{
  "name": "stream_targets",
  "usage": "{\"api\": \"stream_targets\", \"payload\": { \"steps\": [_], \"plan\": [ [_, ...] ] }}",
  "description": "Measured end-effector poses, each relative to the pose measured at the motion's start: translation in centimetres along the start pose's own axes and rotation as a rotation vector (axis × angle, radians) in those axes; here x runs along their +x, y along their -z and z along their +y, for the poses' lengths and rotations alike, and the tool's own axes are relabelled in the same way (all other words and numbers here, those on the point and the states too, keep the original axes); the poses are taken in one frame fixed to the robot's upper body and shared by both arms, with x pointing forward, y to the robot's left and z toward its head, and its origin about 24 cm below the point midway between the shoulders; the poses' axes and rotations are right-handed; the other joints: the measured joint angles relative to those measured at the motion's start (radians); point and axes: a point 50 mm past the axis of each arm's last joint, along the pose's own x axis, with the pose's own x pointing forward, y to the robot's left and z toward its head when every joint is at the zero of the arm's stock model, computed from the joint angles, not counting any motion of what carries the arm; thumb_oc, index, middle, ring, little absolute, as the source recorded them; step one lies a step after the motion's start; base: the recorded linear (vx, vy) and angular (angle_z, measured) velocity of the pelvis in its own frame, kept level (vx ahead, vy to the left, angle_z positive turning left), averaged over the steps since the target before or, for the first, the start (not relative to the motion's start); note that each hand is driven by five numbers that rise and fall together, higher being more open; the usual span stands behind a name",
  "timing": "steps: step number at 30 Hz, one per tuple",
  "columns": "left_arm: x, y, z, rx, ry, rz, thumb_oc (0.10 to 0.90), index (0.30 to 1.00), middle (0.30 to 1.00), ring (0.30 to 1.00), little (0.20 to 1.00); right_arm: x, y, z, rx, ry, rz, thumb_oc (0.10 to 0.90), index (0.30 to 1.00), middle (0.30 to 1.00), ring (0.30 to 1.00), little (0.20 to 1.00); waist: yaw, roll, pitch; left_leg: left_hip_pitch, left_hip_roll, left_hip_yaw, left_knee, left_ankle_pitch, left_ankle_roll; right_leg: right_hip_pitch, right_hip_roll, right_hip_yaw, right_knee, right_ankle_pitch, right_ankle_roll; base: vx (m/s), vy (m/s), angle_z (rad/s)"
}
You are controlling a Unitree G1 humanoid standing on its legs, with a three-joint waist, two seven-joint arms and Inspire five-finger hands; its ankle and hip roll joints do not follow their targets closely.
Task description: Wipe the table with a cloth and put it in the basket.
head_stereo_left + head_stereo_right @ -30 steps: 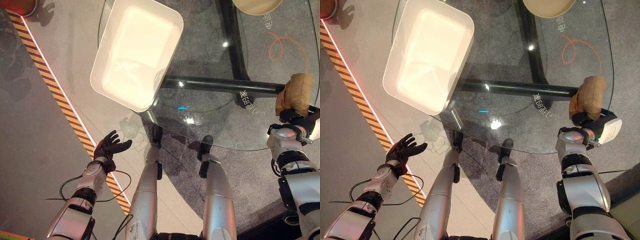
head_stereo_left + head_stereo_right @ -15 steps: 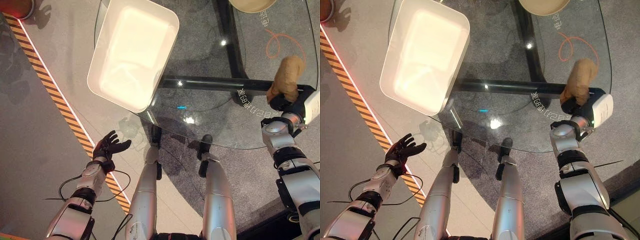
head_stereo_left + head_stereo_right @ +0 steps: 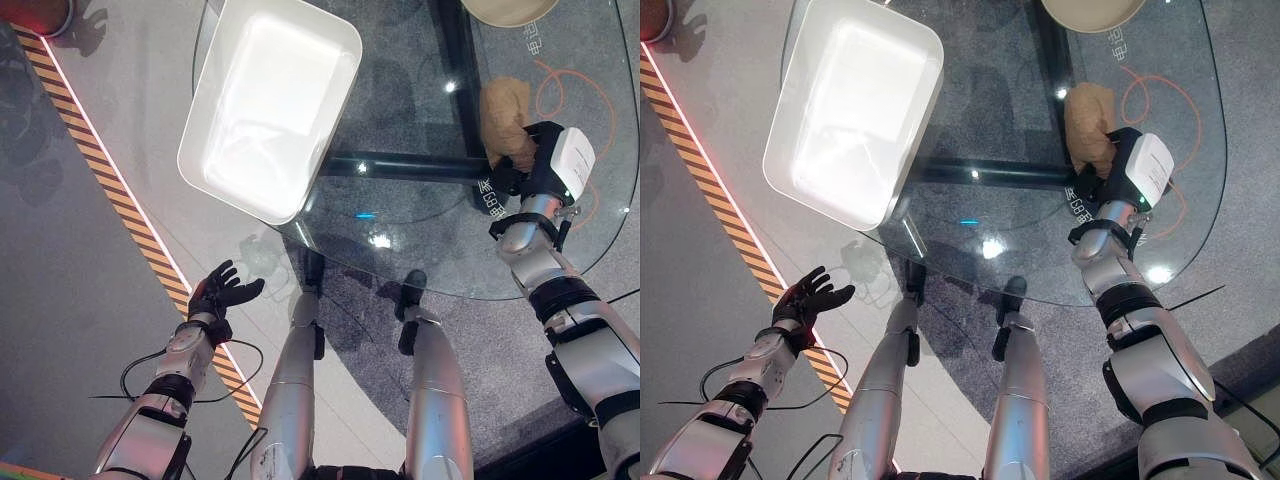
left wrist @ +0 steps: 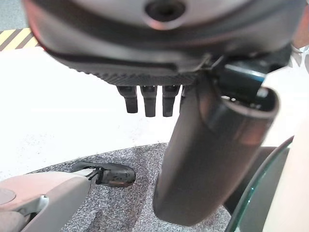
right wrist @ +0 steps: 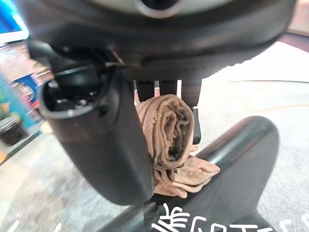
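Gripping a crumpled tan cloth (image 3: 503, 112), the right hand (image 3: 533, 165) presses it on the round glass table (image 3: 420, 250) at 3 o'clock. The white rectangular basket (image 3: 268, 105) sits at 10 o'clock. The left hand (image 3: 218, 292) hangs spread and empty off the table.

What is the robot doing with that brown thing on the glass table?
The robot is wiping the glass table. Its right hand has its fingers curled round a bunched brown cloth, pressed on the glass on the table's right side. Its left hand hangs open off to the side, above the floor, holding nothing. The white basket waits on the table's left side.
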Motion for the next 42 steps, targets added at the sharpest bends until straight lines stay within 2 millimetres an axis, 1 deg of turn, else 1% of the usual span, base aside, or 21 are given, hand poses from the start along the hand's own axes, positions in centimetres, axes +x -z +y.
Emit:
{"api": "stream_targets", "payload": {
  "steps": [1, 6, 15, 20, 24, 27, 34, 42],
  "plan": [
    [0.0, 0.1, -0.2, -0.002, 0.004, 0.001, 0.800, 0.900, 0.900, 0.900, 0.900, -0.1, -0.2, 0.2, -0.029, -0.013, -0.028, 0.100, 0.300, 0.300, 0.300, 0.200, -0.001, 0.001, 0.000, 0.001, 0.001, 0.000, 0.000, 0.000, 0.000, 0.000, 0.000, 0.000, 0.001, 0.000, 0.000, 0.00, 0.000, 0.00],
    [0.0, 0.3, -0.5, -0.007, 0.011, 0.005, 0.800, 0.900, 0.900, 0.900, 0.900, -0.3, -1.2, 0.5, -0.069, -0.061, -0.108, 0.100, 0.300, 0.300, 0.300, 0.200, -0.002, 0.004, -0.001, 0.001, 0.002, 0.000, 0.000, 0.001, -0.001, 0.000, 0.001, 0.000, 0.001, 0.000, -0.001, 0.00, 0.000, 0.00],
    [0.0, 0.3, -0.5, -0.007, 0.010, 0.005, 0.800, 0.900, 0.900, 0.900, 0.900, -0.8, -2.7, 1.4, -0.098, -0.161, -0.203, 0.100, 0.300, 0.300, 0.300, 0.200, 0.000, 0.005, -0.001, 0.010, 0.003, 0.000, -0.001, 0.001, -0.003, 0.000, -0.001, 0.000, 0.021, -0.011, -0.007, 0.00, 0.000, 0.00],
    [0.0, 0.5, -1.1, -0.017, 0.019, 0.008, 0.800, 0.900, 0.900, 0.900, 0.900, -1.8, -4.4, 2.5, -0.110, -0.264, -0.302, 0.100, 0.300, 0.300, 0.300, 0.200, 0.000, 0.010, -0.003, 0.014, 0.007, 0.000, -0.003, -0.004, -0.005, -0.002, 0.001, -0.002, 0.032, -0.019, -0.012, 0.00, 0.000, 0.00],
    [0.0, 0.7, -1.4, -0.023, 0.027, 0.012, 0.800, 0.900, 0.900, 0.900, 0.900, -3.1, -5.9, 3.5, -0.105, -0.359, -0.383, 0.100, 0.300, 0.300, 0.300, 0.200, 0.000, 0.011, -0.003, 0.014, 0.009, 0.000, -0.004, -0.002, -0.003, -0.003, 0.002, -0.003, 0.033, -0.021, -0.014, 0.00, 0.000, 0.00],
    [0.0, 0.7, -1.4, -0.023, 0.026, 0.012, 0.800, 0.900, 0.900, 0.900, 0.900, -4.0, -6.4, 4.3, -0.095, -0.416, -0.422, 0.100, 0.300, 0.300, 0.300, 0.200, 0.001, 0.011, -0.003, 0.014, 0.008, 0.000, -0.009, 0.001, -0.008, -0.004, 0.001, -0.004, 0.033, -0.023, -0.013, 0.00, 0.000, 0.00],
    [0.0, 0.7, -1.4, -0.011, 0.026, 0.009, 0.800, 0.900, 0.900, 0.900, 0.900, -5.4, -6.9, 5.2, -0.071, -0.491, -0.454, 0.100, 0.300, 0.300, 0.300, 0.200, 0.002, 0.011, -0.003, 0.020, 0.007, 0.001, -0.016, 0.004, -0.012, -0.004, -0.001, -0.002, 0.034, -0.026, -0.012, 0.00, 0.005, 0.00],
    [0.0, 0.6, -1.4, -0.012, 0.018, -0.002, 0.800, 0.900, 0.900, 0.900, 0.900, -7.1, -6.4, 6.3, -0.078, -0.567, -0.470, 0.100, 0.300, 0.300, 0.300, 0.200, 0.002, 0.011, -0.003, 0.029, 0.006, 0.004, -0.017, 0.005, -0.012, 0.000, -0.002, 0.000, 0.041, -0.026, -0.013, 0.00, 0.000, 0.00]
  ]
}}
